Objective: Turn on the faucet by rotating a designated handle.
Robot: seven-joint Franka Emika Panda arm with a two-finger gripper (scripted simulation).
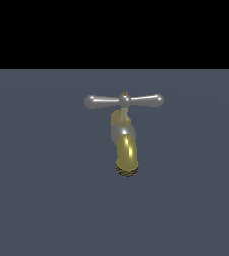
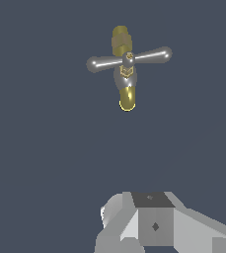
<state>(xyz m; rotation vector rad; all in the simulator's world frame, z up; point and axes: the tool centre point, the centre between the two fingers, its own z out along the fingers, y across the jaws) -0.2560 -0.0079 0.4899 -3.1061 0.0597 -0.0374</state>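
Faucet [image 1: 125, 142] | handle [image 1: 124, 100] crosswise | gripper [image 2: 154, 225] well apart, fingers unseen, opening unclear

Both renders are dim and flat, with an evenly lit slate floor [image 1: 36, 200] that shows no clear cast shadows. Soft highlights gleam on the silver handle [image 1: 124, 100] and the brass faucet [image 1: 127, 150], so light probably comes from above. Edges look slightly soft and low-resolution; a black band fills the exterior view's top.

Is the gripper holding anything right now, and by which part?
Nothing is held. The handle and the rest of the faucet stand free, untouched; in the wrist view only the gripper's body shows, well apart from them.
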